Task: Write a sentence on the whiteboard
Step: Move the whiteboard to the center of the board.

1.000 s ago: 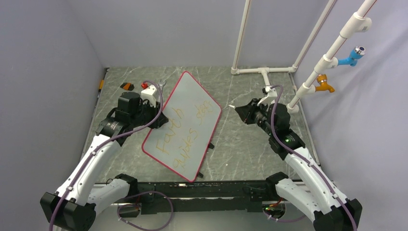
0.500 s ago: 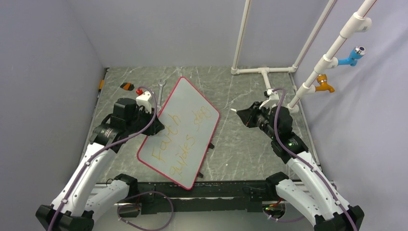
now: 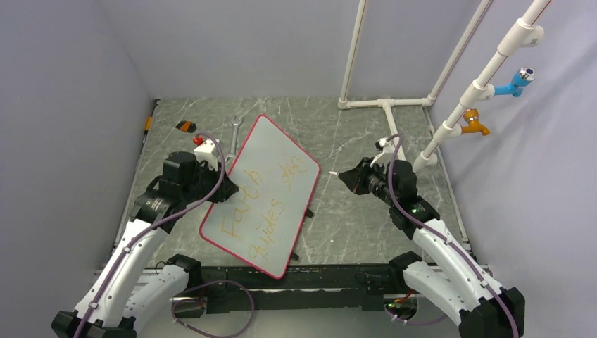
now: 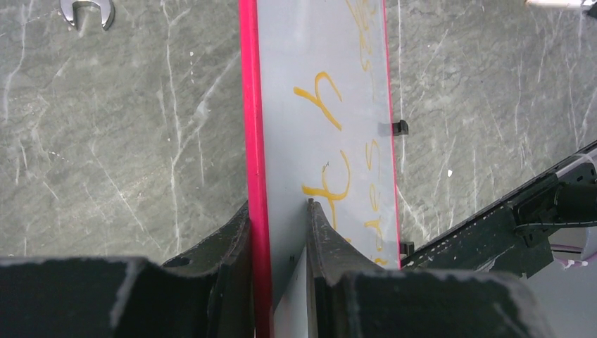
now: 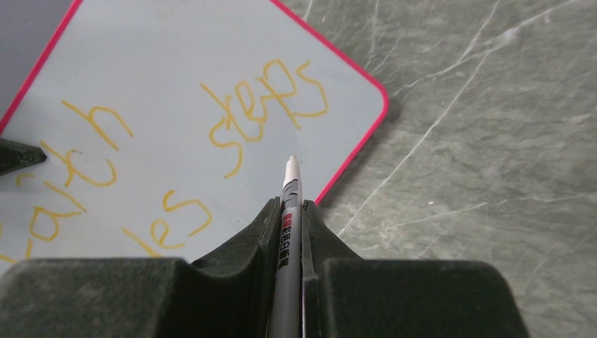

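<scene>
Left gripper point(image 4: 278, 211) clamps the tilted whiteboard's point(image 3: 281, 151) red edge mid-table; right gripper point(image 5: 288, 205) pinches a marker point(image 5: 291, 176) just off its right corner. The sentence point(image 3: 262, 210) looks complete; next, probably lowering the board flat.

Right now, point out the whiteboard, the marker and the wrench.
whiteboard point(image 3: 271, 144): top external view, bare white surface near its far corner.
marker point(image 5: 290, 211): right wrist view, grey barrel between the fingers.
wrench point(image 3: 233, 134): top external view, middle of its shaft.

Left tool point(image 4: 278, 211) clamped; right tool point(image 5: 289, 205) seemingly clamped too.
</scene>
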